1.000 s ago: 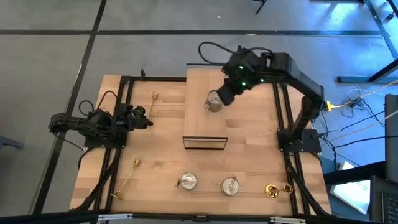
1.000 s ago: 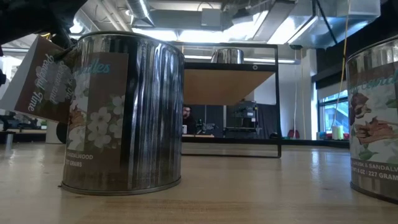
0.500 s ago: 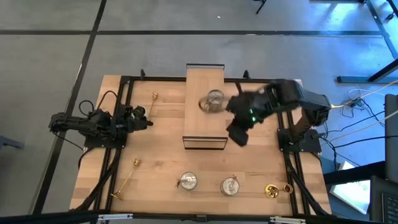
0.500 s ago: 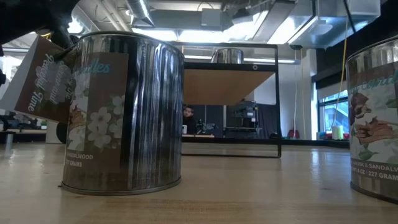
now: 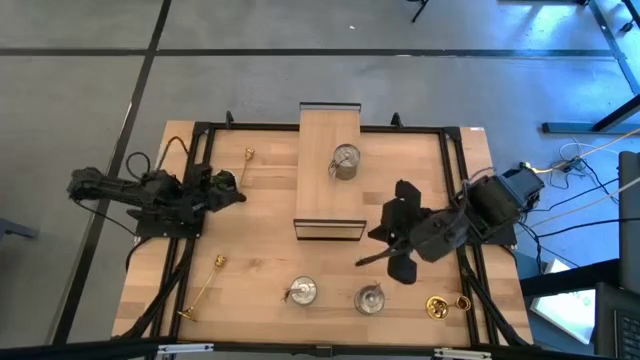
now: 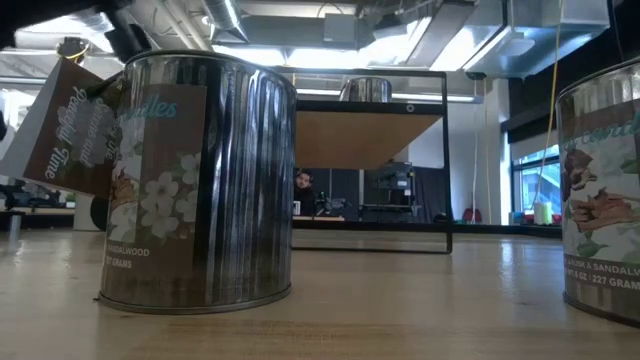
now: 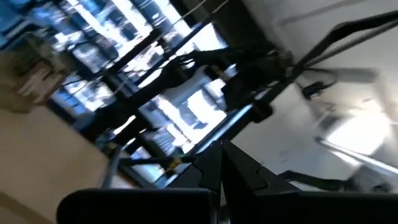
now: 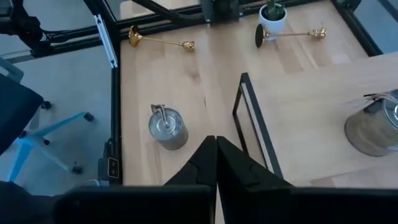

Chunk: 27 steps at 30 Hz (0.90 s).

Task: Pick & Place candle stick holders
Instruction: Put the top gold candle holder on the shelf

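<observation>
One silver tin holder (image 5: 346, 161) sits on the raised wooden shelf (image 5: 328, 135) at the middle of the surface, so I judge one placement done and the next pick still to come. My right gripper (image 5: 403, 268) hangs over the near right part of the surface, its jaws pressed together and carrying nothing. Two more silver tins (image 5: 301, 292) (image 5: 371, 299) wait along the near edge, the second one just beside that gripper. A gold candlestick (image 5: 441, 306) stands at the near right corner, another gold one (image 5: 204, 283) lies at the near left, and a third (image 5: 245, 163) rests at the far left (the last two on their sides, as far as I can tell). My left gripper (image 5: 222, 187) is starting to move at the left edge, jaws closed and empty. Next I would draw the right gripper back to the right, still shut, while the left arm moves out.
</observation>
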Each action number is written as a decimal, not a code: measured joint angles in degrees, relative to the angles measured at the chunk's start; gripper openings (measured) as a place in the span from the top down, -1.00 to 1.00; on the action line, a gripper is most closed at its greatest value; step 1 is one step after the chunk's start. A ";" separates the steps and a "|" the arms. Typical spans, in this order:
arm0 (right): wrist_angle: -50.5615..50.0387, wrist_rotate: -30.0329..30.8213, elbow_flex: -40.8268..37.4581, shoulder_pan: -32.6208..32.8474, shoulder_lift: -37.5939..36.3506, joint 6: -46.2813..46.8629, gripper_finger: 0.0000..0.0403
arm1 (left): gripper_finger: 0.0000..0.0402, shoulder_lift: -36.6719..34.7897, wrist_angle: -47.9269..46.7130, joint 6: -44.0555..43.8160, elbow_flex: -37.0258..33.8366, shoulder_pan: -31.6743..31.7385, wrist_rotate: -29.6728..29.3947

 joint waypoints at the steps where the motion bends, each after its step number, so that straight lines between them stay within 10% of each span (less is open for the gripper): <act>1: 0.02 0.12 -0.05 0.61 0.00 -0.03 0.99 | 0.99 3.21 -1.88 -0.04 1.98 0.09 -0.23; 14: 0.41 11.28 -9.03 11.88 -5.22 0.21 0.99 | 0.99 26.71 -15.51 -5.25 18.47 10.40 -9.93; 27: 49.03 9.69 -57.07 6.45 -34.34 -11.54 0.99 | 0.99 26.76 -3.56 -4.63 18.52 21.93 -17.72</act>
